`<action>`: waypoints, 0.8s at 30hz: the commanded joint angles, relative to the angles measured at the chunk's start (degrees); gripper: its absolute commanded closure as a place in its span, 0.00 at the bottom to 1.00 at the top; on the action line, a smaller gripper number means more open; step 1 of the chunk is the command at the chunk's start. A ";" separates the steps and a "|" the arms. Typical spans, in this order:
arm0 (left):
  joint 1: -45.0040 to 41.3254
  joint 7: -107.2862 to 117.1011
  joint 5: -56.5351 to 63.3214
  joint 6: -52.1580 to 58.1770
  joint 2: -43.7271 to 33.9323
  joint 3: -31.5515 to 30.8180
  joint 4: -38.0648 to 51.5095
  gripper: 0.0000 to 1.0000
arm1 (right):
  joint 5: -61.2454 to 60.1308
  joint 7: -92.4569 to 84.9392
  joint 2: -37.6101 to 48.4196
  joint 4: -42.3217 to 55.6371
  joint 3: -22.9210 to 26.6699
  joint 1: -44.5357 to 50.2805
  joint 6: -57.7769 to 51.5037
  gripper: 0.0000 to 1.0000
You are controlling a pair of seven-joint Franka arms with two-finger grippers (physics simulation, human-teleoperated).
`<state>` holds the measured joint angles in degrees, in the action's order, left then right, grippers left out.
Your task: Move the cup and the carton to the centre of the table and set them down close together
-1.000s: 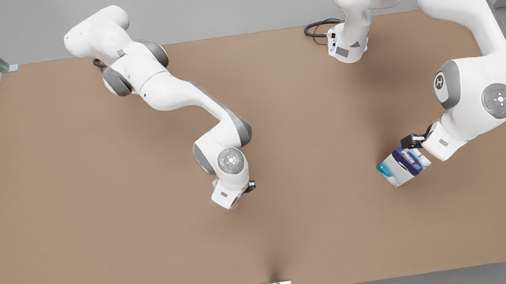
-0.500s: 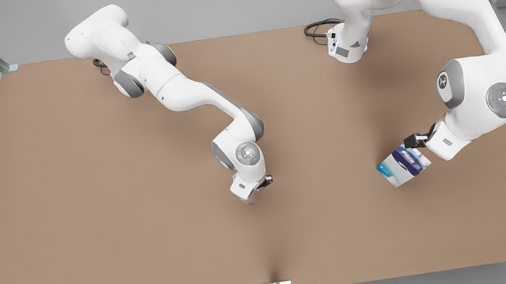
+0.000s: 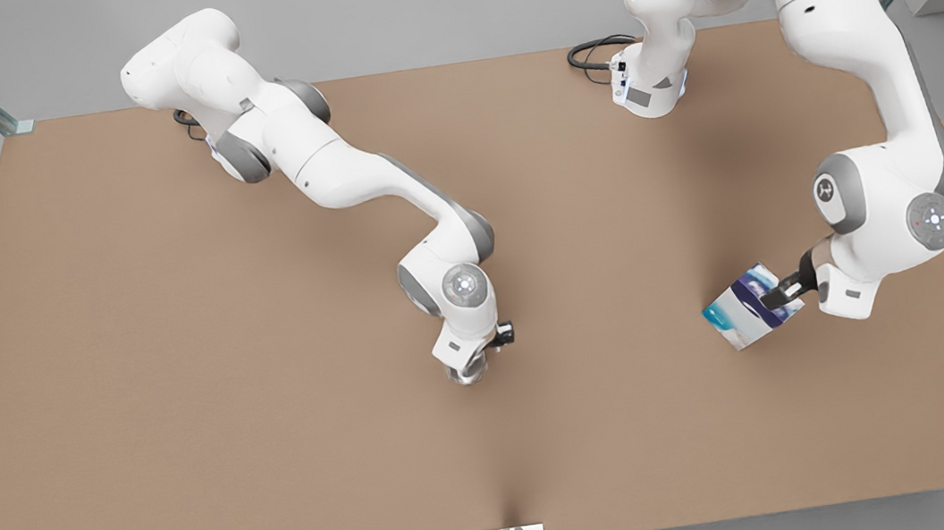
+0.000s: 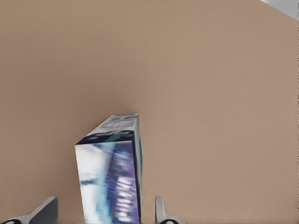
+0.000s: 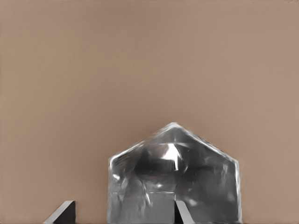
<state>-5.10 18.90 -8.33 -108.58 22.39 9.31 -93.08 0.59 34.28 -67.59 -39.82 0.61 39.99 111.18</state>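
Near the middle of the table (image 3: 180,382), the right gripper (image 3: 474,371) has let go of the cup (image 5: 173,179), 1 finger (image 5: 183,212) across its face; it has been set down. Toward the front view's right, the left gripper (image 3: 778,297) straddles the carton (image 3: 753,318), fingers (image 4: 160,211) apart, not yet clamped. The carton's lift and carry to centre remain.
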 commanded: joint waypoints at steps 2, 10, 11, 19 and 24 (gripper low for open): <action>0.09 0.00 -0.81 -0.23 0.55 0.00 0.00 0.00 | 0.02 0.00 0.00 0.00 0.00 0.09 0.00 0.00; 0.88 0.00 -0.81 -0.58 2.57 0.00 -0.70 0.00 | -2.00 -0.09 2.37 0.00 -0.70 0.26 -3.78 0.00; 0.88 0.00 -1.69 -0.76 3.54 0.00 -0.70 0.00 | -2.70 -0.09 3.60 -0.17 -0.70 0.26 -4.74 0.00; 0.79 -2.20 -2.75 -1.20 6.26 0.00 -0.70 0.38 | -3.58 -31.28 51.23 -25.75 3.96 -35.40 -28.38 0.00; 0.36 -2.20 -2.57 -0.85 6.26 0.00 -0.53 0.38 | 5.39 -34.10 64.07 -44.21 -8.19 -48.53 -23.73 0.00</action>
<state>-5.42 16.71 -10.52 -109.45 28.48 9.31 -93.32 5.93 0.25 -3.47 -83.94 -5.83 -6.71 87.47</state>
